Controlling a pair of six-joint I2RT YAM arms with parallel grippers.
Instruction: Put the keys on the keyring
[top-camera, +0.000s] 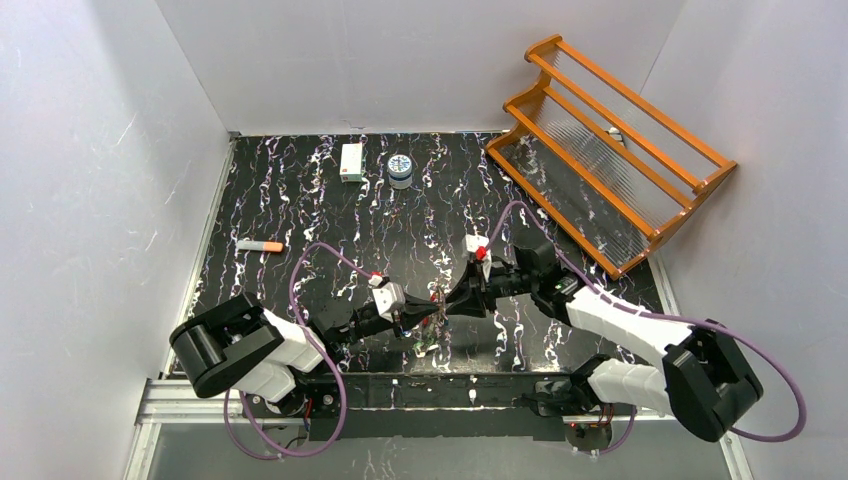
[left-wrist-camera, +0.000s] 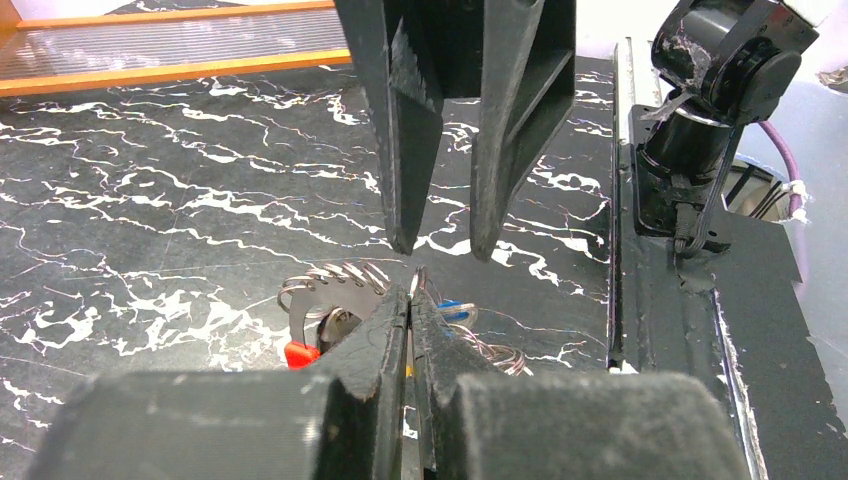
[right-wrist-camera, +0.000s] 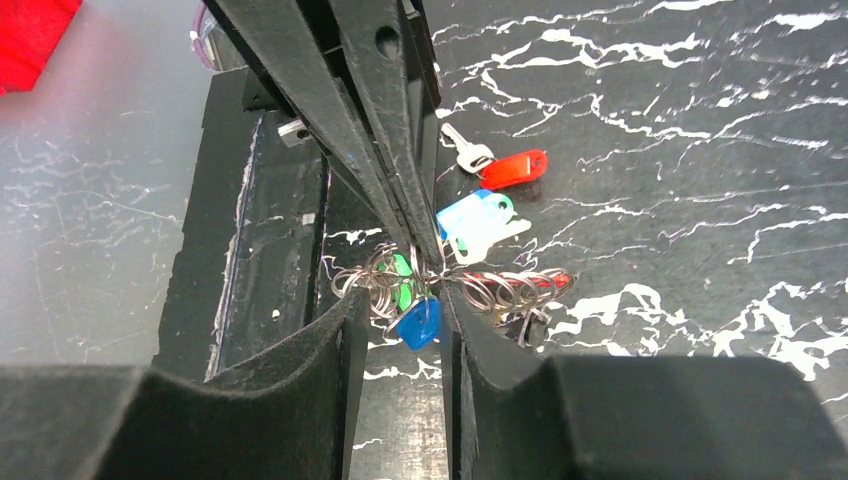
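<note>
My left gripper (left-wrist-camera: 412, 295) is shut on the thin silver keyring (left-wrist-camera: 419, 276), whose wire pokes up between the fingertips well above the table. A bunch of keys and small rings (right-wrist-camera: 500, 290) hangs around it, with red, green and blue caps. My right gripper (right-wrist-camera: 400, 305) faces the left one, open, and nothing sits between its fingers. A red-capped key (right-wrist-camera: 505, 168) and a light-blue-tagged key (right-wrist-camera: 478, 220) lie on the black marbled table beyond. In the top view both grippers meet over the bunch (top-camera: 428, 335) near the front edge.
An orange wooden rack (top-camera: 610, 140) stands at the back right. A white box (top-camera: 351, 161) and a small round tin (top-camera: 400, 170) sit at the back, and an orange-tipped marker (top-camera: 260, 245) lies at the left. White walls enclose the table.
</note>
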